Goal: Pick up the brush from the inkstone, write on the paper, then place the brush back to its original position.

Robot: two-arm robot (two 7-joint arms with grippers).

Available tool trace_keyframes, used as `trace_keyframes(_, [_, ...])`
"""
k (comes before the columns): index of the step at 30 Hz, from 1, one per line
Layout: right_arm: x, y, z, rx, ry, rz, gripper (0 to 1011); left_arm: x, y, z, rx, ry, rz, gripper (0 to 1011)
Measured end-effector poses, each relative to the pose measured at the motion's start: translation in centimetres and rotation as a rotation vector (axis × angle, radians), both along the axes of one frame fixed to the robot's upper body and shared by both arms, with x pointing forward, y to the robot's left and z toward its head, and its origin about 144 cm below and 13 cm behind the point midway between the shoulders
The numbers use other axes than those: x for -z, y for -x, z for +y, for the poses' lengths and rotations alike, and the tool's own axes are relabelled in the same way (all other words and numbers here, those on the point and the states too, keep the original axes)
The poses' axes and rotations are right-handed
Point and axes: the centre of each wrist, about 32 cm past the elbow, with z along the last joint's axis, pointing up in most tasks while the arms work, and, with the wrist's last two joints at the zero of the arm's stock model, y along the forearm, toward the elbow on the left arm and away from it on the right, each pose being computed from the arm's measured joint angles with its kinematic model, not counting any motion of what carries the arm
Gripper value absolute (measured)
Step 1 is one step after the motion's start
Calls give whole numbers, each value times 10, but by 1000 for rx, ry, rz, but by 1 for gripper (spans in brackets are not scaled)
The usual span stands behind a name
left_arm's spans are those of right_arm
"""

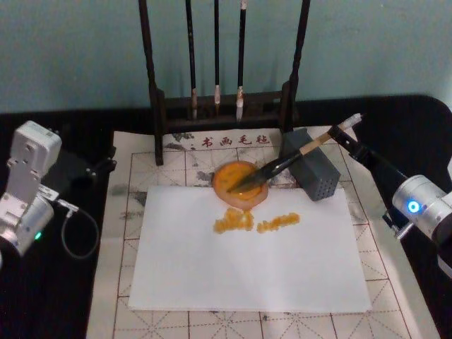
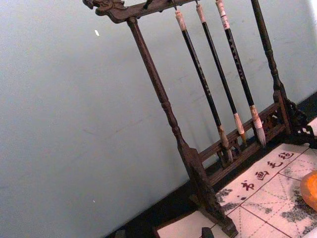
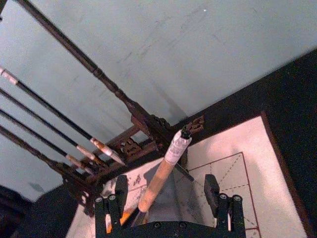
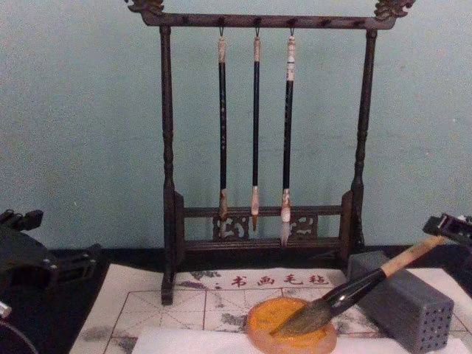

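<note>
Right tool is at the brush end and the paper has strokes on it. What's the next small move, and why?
Probably draw the right tool straight back off the brush. Its fingers stand open either side of the shaft, the bristles rest in the orange dish, and the paper carries orange strokes, so the writing looks done.

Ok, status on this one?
Right gripper open around upper shaft of the brush. Its tip in the inkstone, shaft over the grey block. Orange strokes on the paper. Left gripper parked left.
</note>
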Motion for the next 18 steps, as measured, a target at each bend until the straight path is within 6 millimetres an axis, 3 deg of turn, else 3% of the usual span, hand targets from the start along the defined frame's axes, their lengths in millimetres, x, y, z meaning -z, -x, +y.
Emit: trace_keyframes(18, [-3, -15, 19, 34, -156, 53, 1003, 0, 0, 0, 0, 0, 0, 1001])
